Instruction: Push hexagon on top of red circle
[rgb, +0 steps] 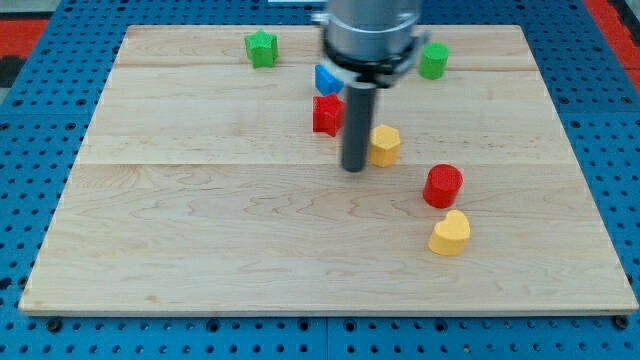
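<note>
Camera view, the only one. Counting seven blocks on the board: two green, two red, two yellow, one blue.

Sitting near the view's top left, a green star-like block (261, 48); near the top right, a green cylinder (433, 60). Peeking out at the left of the arm's housing, a blue block (325, 79), shape not clear, partly hidden. Lying just below it, nearly touching, a red block (326, 114) of uneven outline. Resting right of centre, the yellow hexagon (385, 145). Standing lower and further right, apart from the hexagon, the red circle (442, 185). Sitting just below that, close to touching, a yellow heart (450, 234).

Coming down from the grey housing at the view's top, the dark rod, with my tip (354, 169) resting on the wood just left of the hexagon, touching or nearly so, between it and the red uneven block. Carrying no jaws or hand, only a plain rod.

Lying under everything, a pale wooden board (200, 230) made of joined planks. Surrounding it, a blue perforated table (30, 330), with red showing at both top corners.
</note>
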